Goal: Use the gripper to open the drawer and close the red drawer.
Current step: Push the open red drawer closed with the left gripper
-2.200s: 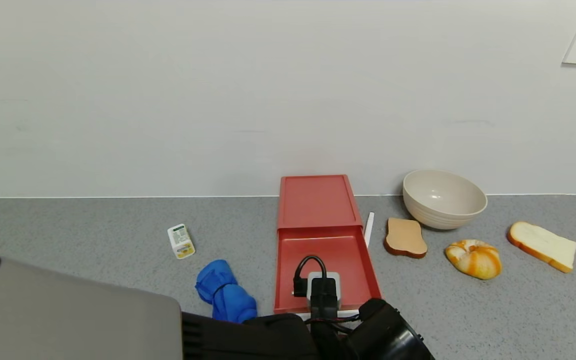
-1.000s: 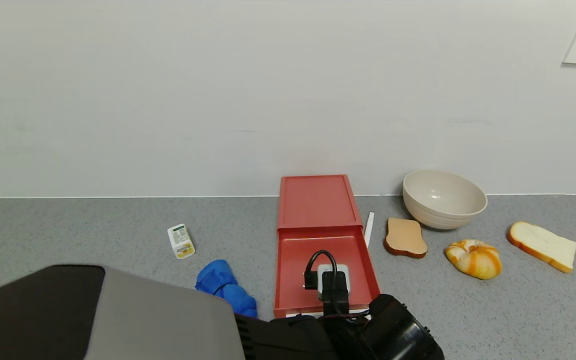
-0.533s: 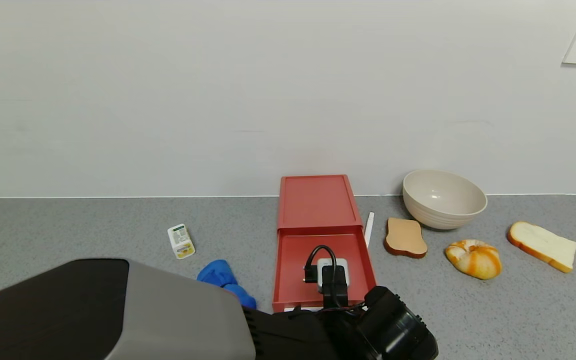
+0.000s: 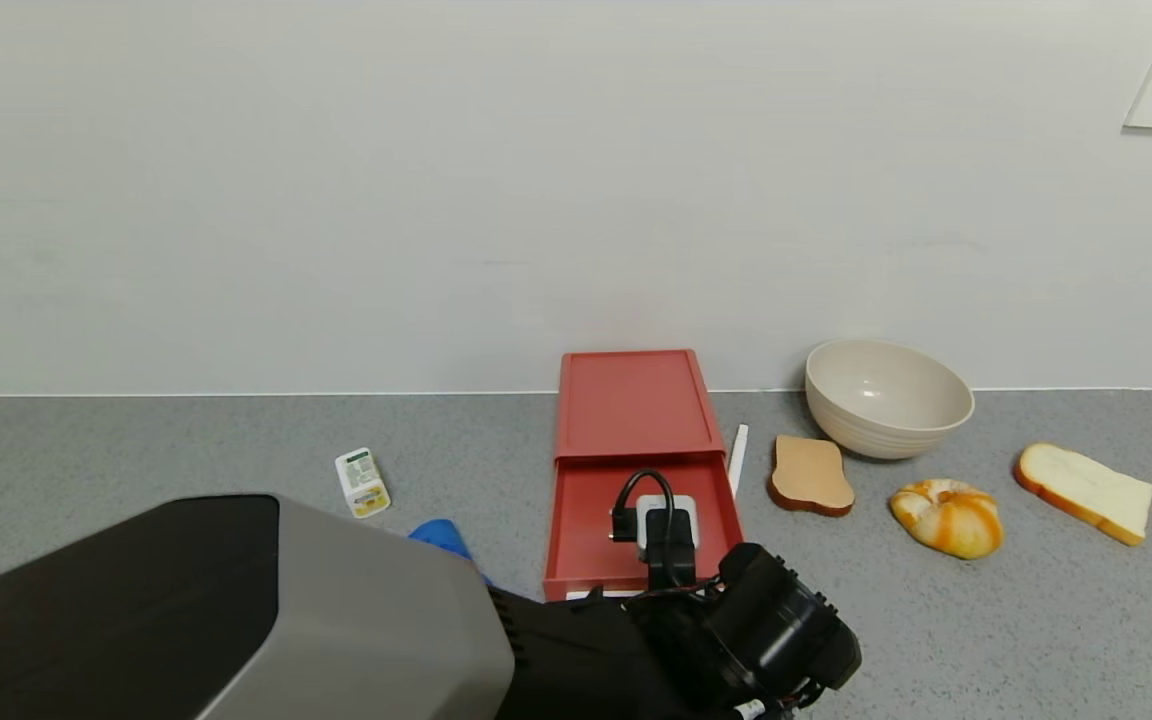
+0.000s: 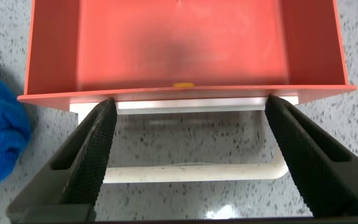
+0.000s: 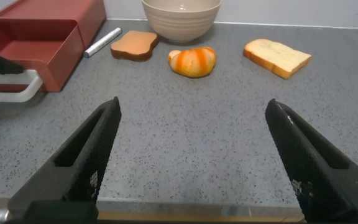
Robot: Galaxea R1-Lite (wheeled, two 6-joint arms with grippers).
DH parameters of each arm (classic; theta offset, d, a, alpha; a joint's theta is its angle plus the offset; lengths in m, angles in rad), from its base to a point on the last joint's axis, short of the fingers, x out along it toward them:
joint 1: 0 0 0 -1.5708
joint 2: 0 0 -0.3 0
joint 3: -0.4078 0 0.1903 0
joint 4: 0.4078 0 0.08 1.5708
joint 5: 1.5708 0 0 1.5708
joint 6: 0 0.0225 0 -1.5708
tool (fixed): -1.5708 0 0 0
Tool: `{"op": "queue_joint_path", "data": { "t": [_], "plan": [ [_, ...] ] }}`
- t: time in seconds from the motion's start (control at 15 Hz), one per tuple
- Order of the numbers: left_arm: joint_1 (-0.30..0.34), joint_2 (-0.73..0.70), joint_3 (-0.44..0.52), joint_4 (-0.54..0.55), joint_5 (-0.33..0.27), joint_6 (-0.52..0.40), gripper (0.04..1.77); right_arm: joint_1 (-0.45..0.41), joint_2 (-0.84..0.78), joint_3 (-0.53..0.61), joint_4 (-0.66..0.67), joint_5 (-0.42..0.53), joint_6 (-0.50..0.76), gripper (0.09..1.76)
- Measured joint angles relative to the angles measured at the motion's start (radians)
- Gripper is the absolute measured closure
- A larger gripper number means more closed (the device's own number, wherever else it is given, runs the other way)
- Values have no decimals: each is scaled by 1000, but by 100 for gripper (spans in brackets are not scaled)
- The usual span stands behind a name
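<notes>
The salmon-red drawer box (image 4: 633,400) lies flat against the wall, with its red tray (image 4: 591,520) pulled partly out toward me. My left gripper (image 5: 189,102) is open at the tray's front. Its black fingertips (image 5: 104,112) rest against the front wall on either side of the white loop handle (image 5: 191,173), which lies between the fingers, ungripped. In the head view the left wrist with its grey-white box (image 4: 666,520) hangs over the tray. My right gripper (image 6: 192,106) is open and empty above bare counter, to the right of the drawer.
A beige bowl (image 4: 886,397), brown toast (image 4: 810,474), an orange-striped roll (image 4: 946,516) and a white bread slice (image 4: 1084,492) lie right of the drawer. A white pen (image 4: 737,458) lies beside the box. A small white bottle (image 4: 361,482) and blue cloth (image 4: 441,535) lie left.
My left gripper has moved toward the wall, and the tray has slid partly back into the box. The left arm now covers more of the blue cloth.
</notes>
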Motion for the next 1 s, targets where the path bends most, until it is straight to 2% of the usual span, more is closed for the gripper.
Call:
{"op": "queue_joint_path", "data": {
  "t": [0.53, 1.0],
  "plan": [
    [61, 43, -75, -15, -4, 64, 9, 0, 0, 0, 0, 0, 0, 14],
    [110, 85, -88, -154, -8, 189, 9, 0, 0, 0, 0, 0, 0, 14]
  ]
}}
